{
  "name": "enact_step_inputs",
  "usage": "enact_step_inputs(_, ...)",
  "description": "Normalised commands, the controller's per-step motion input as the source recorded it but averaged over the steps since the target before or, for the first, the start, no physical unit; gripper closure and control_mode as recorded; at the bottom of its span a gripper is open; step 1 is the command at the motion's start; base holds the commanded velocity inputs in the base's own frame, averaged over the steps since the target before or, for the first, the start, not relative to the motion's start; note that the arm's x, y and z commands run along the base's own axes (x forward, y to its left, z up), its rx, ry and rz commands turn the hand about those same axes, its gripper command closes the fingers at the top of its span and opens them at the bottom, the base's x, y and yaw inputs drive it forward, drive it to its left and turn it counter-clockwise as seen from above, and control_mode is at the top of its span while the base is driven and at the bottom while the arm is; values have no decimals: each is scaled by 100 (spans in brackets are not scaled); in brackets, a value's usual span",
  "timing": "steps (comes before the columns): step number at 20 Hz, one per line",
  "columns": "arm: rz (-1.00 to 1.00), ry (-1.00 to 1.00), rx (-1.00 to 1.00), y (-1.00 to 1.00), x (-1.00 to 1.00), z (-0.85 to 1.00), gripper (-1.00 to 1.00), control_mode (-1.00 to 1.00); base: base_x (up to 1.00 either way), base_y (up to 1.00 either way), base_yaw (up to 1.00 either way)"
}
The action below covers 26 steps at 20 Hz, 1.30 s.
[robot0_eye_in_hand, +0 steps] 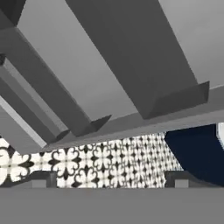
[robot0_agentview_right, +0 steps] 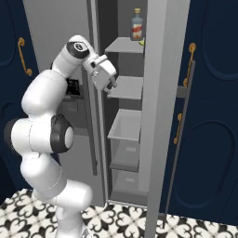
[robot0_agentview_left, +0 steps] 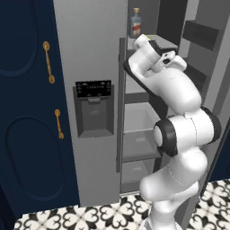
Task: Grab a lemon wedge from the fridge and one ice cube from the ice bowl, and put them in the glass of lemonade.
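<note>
**Fridge open, pincer spread wide and empty at the shelves**

At the left, navy cabinets [robot0_agentview_left: 27, 112] with brass handles are seen, and next to them the closed door of the fridge [robot0_agentview_left: 90, 58] with its black-panelled dispenser recess [robot0_agentview_left: 93, 110]. To the right, the other fridge door is swung open and grey shelves and drawers are exposed. On the top shelf [robot0_agentview_right: 124, 45] a clear bottle [robot0_agentview_right: 136, 24] with a red label and yellow cap is stood upright, and the lemon wedge [robot0_agentview_right: 142, 42] is glimpsed as a tiny yellow-green speck just beside the bottle's base. The gripper [robot0_agentview_right: 111, 86] is held in front of the second shelf, fingers released and spread wide, with nothing grasped or touched. In the left base view the fingers are hidden behind the arm. In the hand view, dark fingertips [robot0_eye_in_hand: 38, 179] are cut off at the bottom edge, above patterned floor tiles [robot0_eye_in_hand: 109, 159].
</note>
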Motion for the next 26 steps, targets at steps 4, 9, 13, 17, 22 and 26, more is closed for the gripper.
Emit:
enact_step_inputs(4,13,-41,27,55,-41,0,-100,-100,0,0,0)
enact_step_inputs(9,29,-34,37,23,-66,0,-100,-100,0,0,0)
enact_step_inputs(13,35,-31,24,26,-95,24,-100,-100,0,0,0)
enact_step_inputs(17,20,-31,9,28,-100,49,-100,-100,0,0,0)
enact_step_inputs(22,12,-37,8,16,-100,53,-100,-100,0,0,0)
enact_step_inputs(26,5,-15,2,6,-48,17,-100,-100,0,0,0)
